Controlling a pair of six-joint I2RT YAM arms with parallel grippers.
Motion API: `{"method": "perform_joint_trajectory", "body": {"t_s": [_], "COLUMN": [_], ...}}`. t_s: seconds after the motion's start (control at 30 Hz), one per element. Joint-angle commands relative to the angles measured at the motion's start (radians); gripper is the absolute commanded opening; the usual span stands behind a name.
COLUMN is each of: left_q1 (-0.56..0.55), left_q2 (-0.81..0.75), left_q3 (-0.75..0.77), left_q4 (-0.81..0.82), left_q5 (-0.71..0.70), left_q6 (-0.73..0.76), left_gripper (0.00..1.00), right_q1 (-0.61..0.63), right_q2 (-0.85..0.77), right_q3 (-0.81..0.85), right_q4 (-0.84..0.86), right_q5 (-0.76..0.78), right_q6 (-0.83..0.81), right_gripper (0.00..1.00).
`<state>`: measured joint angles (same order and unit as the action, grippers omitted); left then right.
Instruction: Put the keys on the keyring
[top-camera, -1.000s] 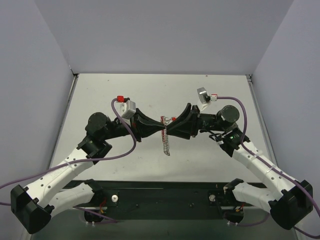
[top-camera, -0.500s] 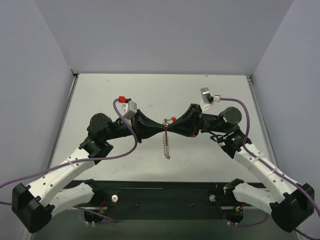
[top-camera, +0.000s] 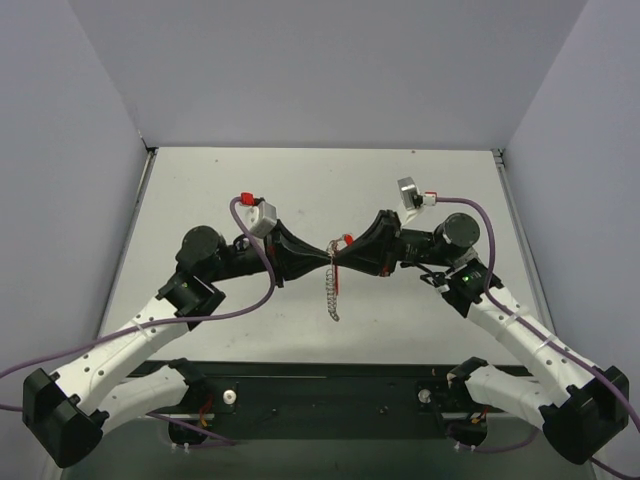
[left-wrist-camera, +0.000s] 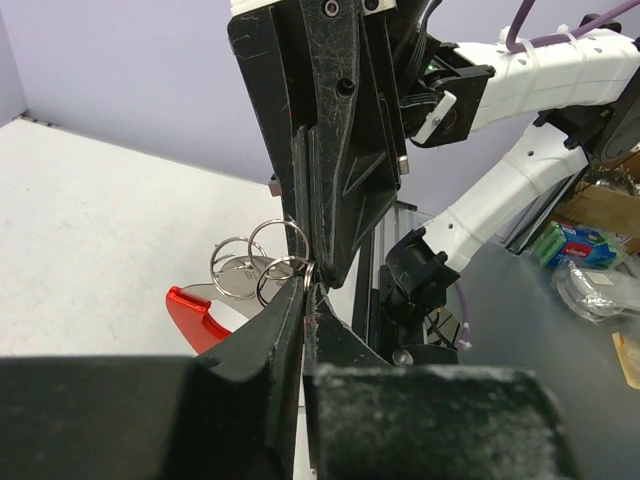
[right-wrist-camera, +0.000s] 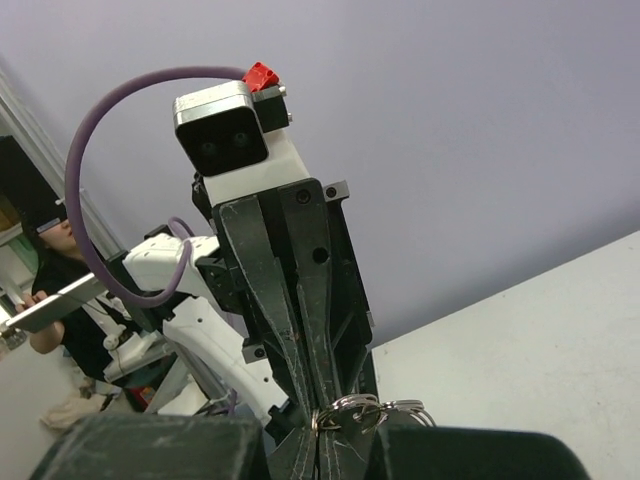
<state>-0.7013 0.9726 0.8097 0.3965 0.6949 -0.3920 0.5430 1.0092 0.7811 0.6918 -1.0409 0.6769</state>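
The keyring (left-wrist-camera: 257, 264) shows in the left wrist view as a small cluster of silver split rings. It is up off the desk (top-camera: 300, 190), at the spot where the two arms meet near the middle. From it a toothed silver chain (top-camera: 333, 295) trails toward 6 o'clock in the top view. The key (left-wrist-camera: 195, 311) shows its red head at about 8 o'clock from the rings, and at about 1 o'clock from the meeting point seen from above. Its shaft seems to run under the loops, and I cannot tell whether it is threaded on.

The left gripper (top-camera: 322, 262) reaches in from 9 o'clock and the right gripper (top-camera: 343, 264) from 3 o'clock, tip to tip. Both sets of jaws are pressed together and pinch the ring cluster at its edge. Which loop each one holds is too small to tell.

Holding it from opposite sides probably steadies the ring in the air and lets one coil be pried open. The likely risk is a thin loop slipping out of the narrow tips.
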Motion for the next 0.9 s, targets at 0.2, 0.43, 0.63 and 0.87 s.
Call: {"method": "perform_joint_trajectory", "body": {"t_s": [0.2, 0.43, 0.63, 0.87], "left_q1": [0.042, 0.108, 0.112, 0.111], "left_q2": [-0.06, -0.087, -0.035, 0.034], "left_q3": [0.065, 0.089, 0.172, 0.278], "left_q4": [-0.137, -0.235, -0.37, -0.594], "left_q5": [-0.003, 0.051, 0.17, 0.31], "left_q6": [0.056, 0.068, 0.126, 0.237], "left_gripper": [0.61, 0.72, 0.68, 0.66], "right_q1": [-0.009, -0.012, -0.014, -0.008], "right_q2": [-0.05, -0.044, -0.024, 0.038], "right_q3": [0.053, 0.079, 0.144, 0.288], "right_q4": [-0.129, -0.218, -0.389, -0.781], "right_q5": [-0.045, -0.085, -0.148, -0.222], "right_q6": [-0.109, -0.145, -0.249, -0.511], "right_gripper": [0.0, 0.0, 0.0, 0.0]}}
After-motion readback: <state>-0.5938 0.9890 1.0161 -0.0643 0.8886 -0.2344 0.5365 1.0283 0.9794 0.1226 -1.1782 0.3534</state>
